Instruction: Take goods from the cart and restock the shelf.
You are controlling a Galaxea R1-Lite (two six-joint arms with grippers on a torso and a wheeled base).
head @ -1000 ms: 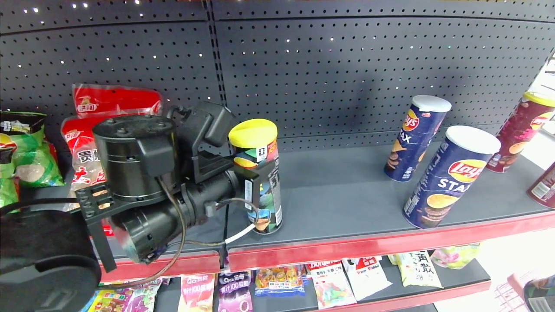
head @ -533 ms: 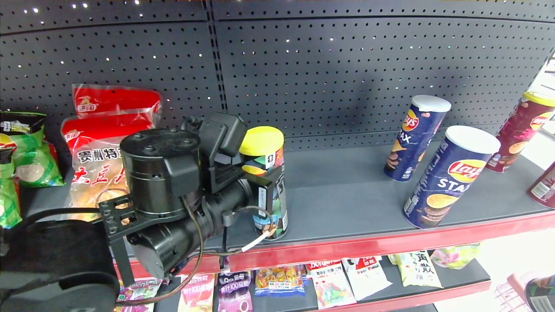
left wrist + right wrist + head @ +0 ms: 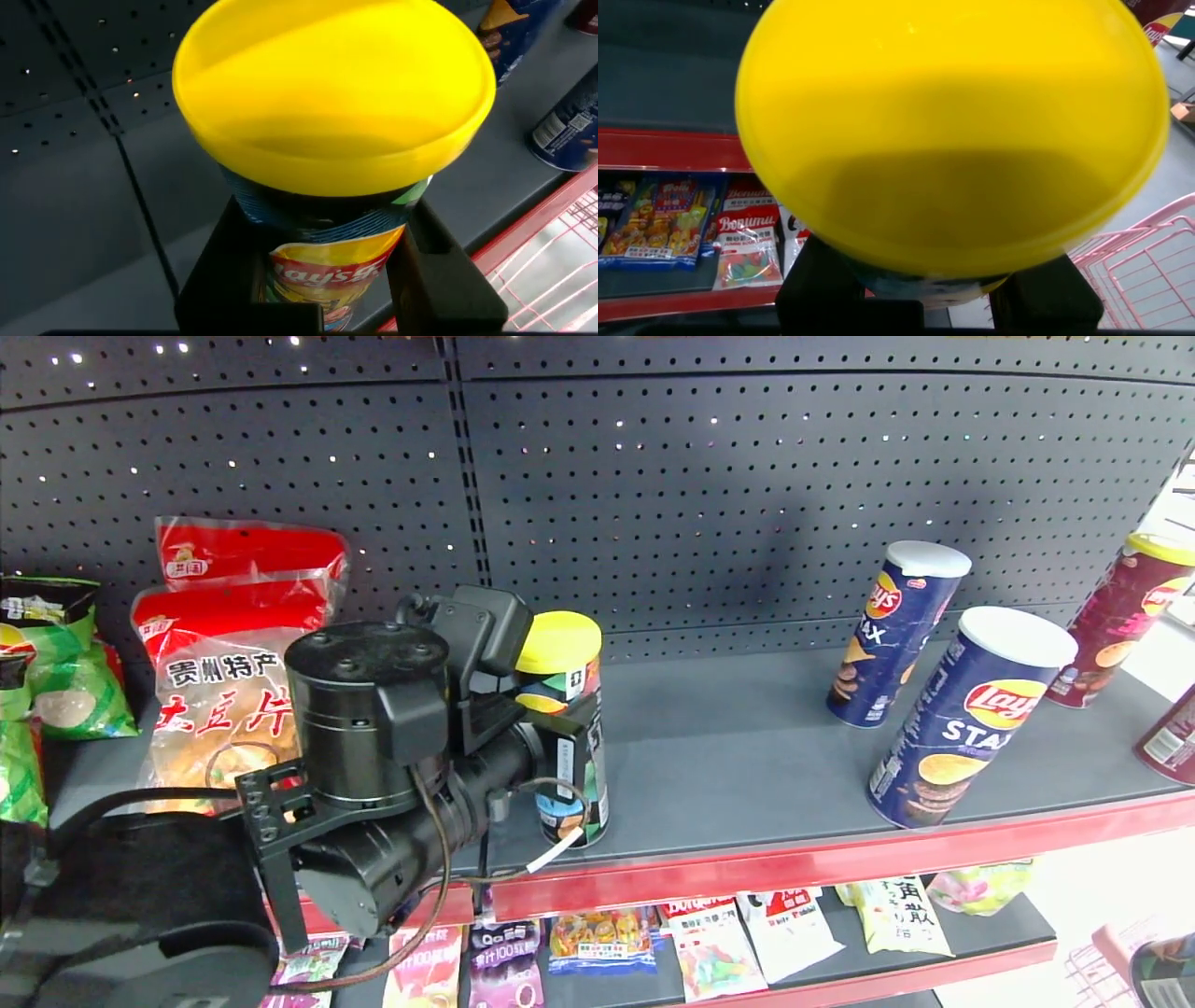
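the left gripper [image 3: 334, 280] had a yellow-lidded can [image 3: 336, 93] clamped between its two black fingers [image 3: 229, 275], one pressed on each side of the can just under the lid. behind the can ran the grey shelf board [image 3: 75, 233] and the dark pegboard [image 3: 56, 56]. well apart from the can stood a blue can [image 3: 570, 135], close to the red shelf edge [image 3: 551, 219] and pink cart wire [image 3: 551, 289].

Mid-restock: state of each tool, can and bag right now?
Left tool: shut on left can.
Left can: upright, yellow lid on, at shelf front.
Right tool: shut on right can.
Right can: yellow lid on.
Rear blue can: standing, white lid on.
Front blue can: standing, white lid on.
Red bags: leaning on back panel.
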